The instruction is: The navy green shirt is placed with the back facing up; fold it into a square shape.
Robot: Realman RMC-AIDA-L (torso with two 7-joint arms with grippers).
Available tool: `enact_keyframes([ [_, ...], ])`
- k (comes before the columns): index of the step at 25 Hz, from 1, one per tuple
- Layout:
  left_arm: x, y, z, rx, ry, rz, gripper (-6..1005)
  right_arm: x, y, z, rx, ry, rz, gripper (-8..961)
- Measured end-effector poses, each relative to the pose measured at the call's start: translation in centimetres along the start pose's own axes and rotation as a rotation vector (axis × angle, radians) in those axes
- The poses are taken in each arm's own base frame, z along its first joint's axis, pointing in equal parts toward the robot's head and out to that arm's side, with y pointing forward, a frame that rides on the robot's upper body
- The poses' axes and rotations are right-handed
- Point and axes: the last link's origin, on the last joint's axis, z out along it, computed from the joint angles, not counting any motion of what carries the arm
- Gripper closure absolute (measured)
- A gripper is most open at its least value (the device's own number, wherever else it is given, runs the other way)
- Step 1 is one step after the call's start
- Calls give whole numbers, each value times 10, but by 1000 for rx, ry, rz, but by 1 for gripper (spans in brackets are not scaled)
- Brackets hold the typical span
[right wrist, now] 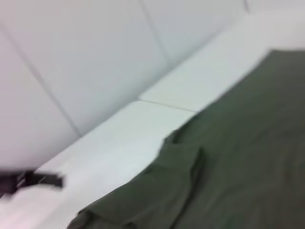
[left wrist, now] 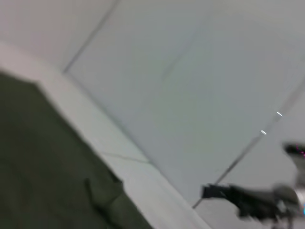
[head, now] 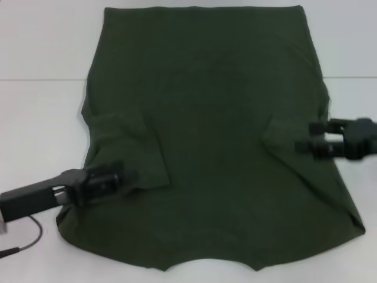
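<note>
Your left gripper (head: pixel 131 177) moves in the air above the folded-in left sleeve of the navy green shirt (head: pixel 218 135), which lies flat on the white table (head: pixel 35 112); your right gripper (head: pixel 303 140) is in the air above the shirt's right edge. Finger state: left cannot tell, right opening.

You had nothing to read here: no text, label, brand, number or sign could be made out in any of the three views. The navy green shirt (head: pixel 206 147) was plain, with no print, and the worktop (head: pixel 41 47) carried no markings.
</note>
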Motion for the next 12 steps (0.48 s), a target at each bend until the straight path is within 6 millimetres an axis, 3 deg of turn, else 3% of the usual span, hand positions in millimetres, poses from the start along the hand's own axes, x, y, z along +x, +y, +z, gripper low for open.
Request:
enact_keyframes([
  [6, 10, -12, -19, 124, -99, -275, 121, 58, 29, 0, -44, -84, -249, 70],
  [10, 16, -18, -29, 204, -131, -353, 123, 86, 37, 10, -71, -79, -320, 8],
  [12, 19, -29, -40, 329, -198, -453, 124, 94, 38, 13, -76, -79, -330, 10],
])
